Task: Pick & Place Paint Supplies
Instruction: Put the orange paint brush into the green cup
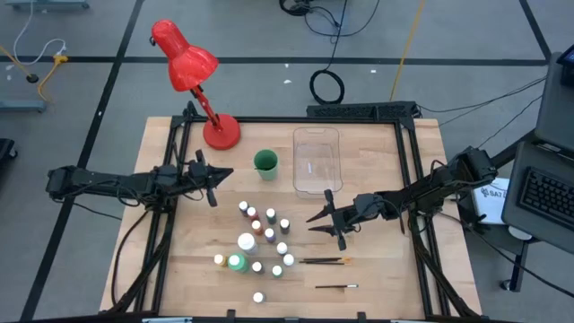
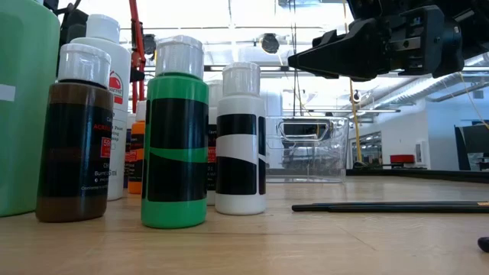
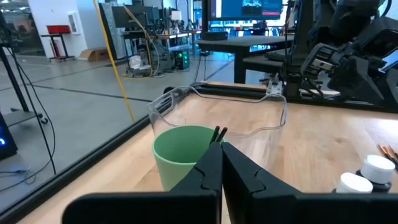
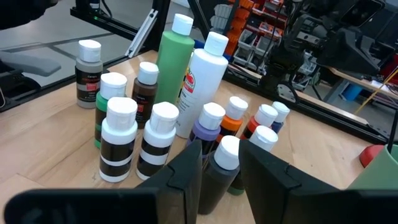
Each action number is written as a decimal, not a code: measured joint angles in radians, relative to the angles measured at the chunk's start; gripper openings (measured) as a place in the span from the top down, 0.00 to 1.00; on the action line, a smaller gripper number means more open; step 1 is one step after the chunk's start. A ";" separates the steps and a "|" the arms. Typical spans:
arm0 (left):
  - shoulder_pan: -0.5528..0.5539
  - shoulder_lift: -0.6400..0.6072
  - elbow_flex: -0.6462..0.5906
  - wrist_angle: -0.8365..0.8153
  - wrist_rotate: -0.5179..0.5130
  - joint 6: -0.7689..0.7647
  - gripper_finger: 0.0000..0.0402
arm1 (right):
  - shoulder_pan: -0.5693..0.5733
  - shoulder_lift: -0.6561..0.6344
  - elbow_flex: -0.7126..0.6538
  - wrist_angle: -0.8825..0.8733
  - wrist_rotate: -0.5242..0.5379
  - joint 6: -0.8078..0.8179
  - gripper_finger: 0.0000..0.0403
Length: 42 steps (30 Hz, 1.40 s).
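Right gripper (image 1: pixel 325 218): you are holding it partly open, its two dark fingers (image 4: pixel 186 177) in the air short of the bottles, an empty gap showing between them; it is gripping nothing. Its arm is reaching in from the table's right edge, stretched low toward the cluster.

Left gripper (image 1: pixel 212 182): you are keeping its fingers pressed together, holding nothing; what looks like a thin dark brush (image 3: pixel 217 133) is standing in the green cup (image 3: pixel 184 155) just beyond them. Its arm is lying along the table's left side, pointing toward the cup and the clear tray (image 1: pixel 317 160).

Paint bottles (image 1: pixel 262 237): these are standing upright in a loose group at the middle of the table (image 1: pixel 386 269), white caps up, labels in brown, green, black-and-white, orange and purple. A tall green bottle (image 4: pixel 174 53) and a tall white bottle (image 4: pixel 201 81) are standing side by side at the back of the group as the right wrist camera is seeing it.

Brushes: three (image 1: pixel 325 260) (image 1: pixel 337 287) are lying flat, right of the bottles, two close together and one apart from them.

Red lamp (image 1: pixel 194 76): standing at the table's far left corner.
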 joint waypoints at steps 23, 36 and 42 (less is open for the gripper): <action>0.000 0.000 0.000 -0.021 0.138 -0.024 0.99 | 0.001 0.000 0.004 0.018 -0.004 0.049 0.75; -0.002 0.000 0.000 -0.018 0.137 -0.057 0.99 | 0.248 -0.063 0.354 -0.730 0.371 0.073 0.75; -0.003 0.000 0.000 -0.028 0.144 -0.092 0.97 | 0.359 -0.063 0.510 -1.154 0.396 0.337 0.75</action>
